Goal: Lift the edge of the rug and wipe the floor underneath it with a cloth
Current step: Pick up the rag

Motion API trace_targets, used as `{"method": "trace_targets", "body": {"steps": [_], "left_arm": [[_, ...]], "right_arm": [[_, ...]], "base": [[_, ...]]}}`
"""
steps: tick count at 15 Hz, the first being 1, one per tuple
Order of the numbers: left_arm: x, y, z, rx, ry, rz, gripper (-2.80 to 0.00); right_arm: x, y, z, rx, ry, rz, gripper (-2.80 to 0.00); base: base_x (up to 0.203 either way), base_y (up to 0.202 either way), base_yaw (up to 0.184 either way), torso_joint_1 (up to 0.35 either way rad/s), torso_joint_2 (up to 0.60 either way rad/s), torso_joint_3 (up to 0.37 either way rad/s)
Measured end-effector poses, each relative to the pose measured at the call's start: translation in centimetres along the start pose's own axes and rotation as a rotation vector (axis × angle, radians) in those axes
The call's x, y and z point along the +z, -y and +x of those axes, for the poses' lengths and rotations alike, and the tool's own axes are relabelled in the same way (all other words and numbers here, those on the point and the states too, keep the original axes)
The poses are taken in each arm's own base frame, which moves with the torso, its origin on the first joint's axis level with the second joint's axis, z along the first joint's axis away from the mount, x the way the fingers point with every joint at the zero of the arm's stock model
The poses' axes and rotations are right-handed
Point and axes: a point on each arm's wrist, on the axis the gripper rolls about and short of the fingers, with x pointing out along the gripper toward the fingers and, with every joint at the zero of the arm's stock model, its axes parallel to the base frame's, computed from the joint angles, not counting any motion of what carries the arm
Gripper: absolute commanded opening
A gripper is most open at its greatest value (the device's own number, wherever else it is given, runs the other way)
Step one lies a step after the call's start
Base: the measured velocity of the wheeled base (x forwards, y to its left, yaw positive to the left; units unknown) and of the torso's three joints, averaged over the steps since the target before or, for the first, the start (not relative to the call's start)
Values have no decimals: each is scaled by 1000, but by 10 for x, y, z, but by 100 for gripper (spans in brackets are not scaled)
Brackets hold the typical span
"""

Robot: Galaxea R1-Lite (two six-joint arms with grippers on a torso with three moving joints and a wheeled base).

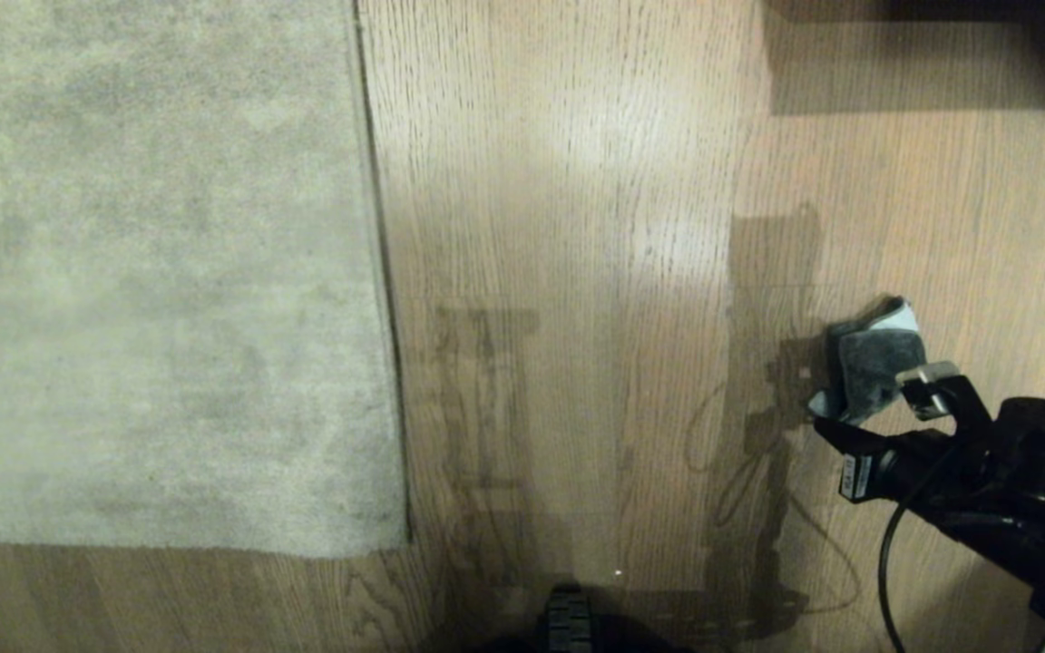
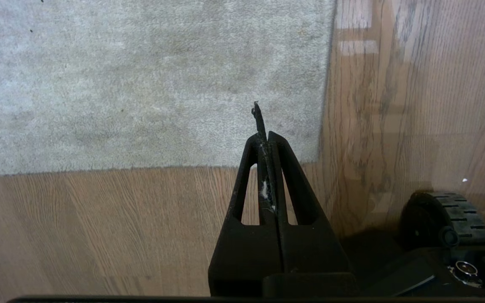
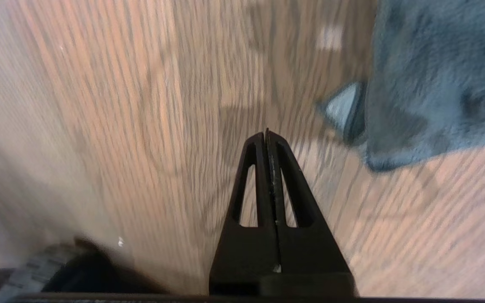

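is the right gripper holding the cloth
No, the right gripper is shut on nothing, and the cloth lies on the floor beside it.

A dark, featureless black-brown band (image 1: 931, 54) runs along the right part of the top border of the head view. Whether it is furniture or deep shadow cannot be determined. A small white speck (image 1: 618, 572) lies on the floor (image 1: 577, 381) in the near middle of that view, well apart from the band. The speck (image 2: 465, 180) also appears in the left wrist view. A soft bright patch of reflected light (image 1: 677, 245) sits between band and speck.
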Motion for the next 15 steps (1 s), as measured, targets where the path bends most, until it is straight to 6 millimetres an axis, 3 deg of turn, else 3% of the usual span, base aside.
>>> {"method": "trace_targets", "body": {"steps": [7, 15], "left_arm": [[0, 0, 0, 1, 0, 0, -280], [0, 0, 0, 0, 0, 0, -280]], "right_arm": [[-8, 2, 10, 1, 6, 2, -280], [19, 4, -11, -25, 123, -12, -280]], "base": [[0, 0, 0, 0, 0, 0], [0, 0, 0, 0, 0, 0]]}}
